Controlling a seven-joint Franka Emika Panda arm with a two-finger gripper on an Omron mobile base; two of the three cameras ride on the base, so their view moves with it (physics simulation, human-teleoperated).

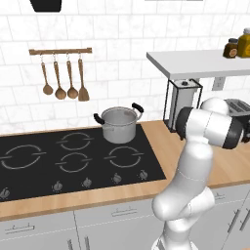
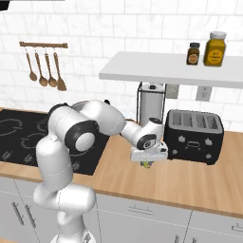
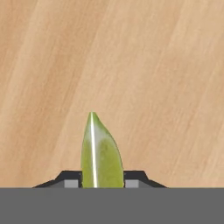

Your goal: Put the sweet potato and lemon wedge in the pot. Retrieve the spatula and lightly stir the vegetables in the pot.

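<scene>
My gripper hangs low over the wooden counter, just left of the toaster. In the hand view its dark fingertips press on both sides of a yellow-green lemon wedge, which points away from the hand. That wedge peeks out under the hand in the right base view. The silver pot with black handles stands on the back right of the cooktop, far to the gripper's left. The wooden spatula hangs at the right end of the wall rack. The sweet potato is out of view.
A black toaster stands right of the gripper, with a paper towel holder behind it. A white shelf carrying two jars overhangs this stretch of counter. The black cooktop lies to the left, and three wooden spoons hang beside the spatula.
</scene>
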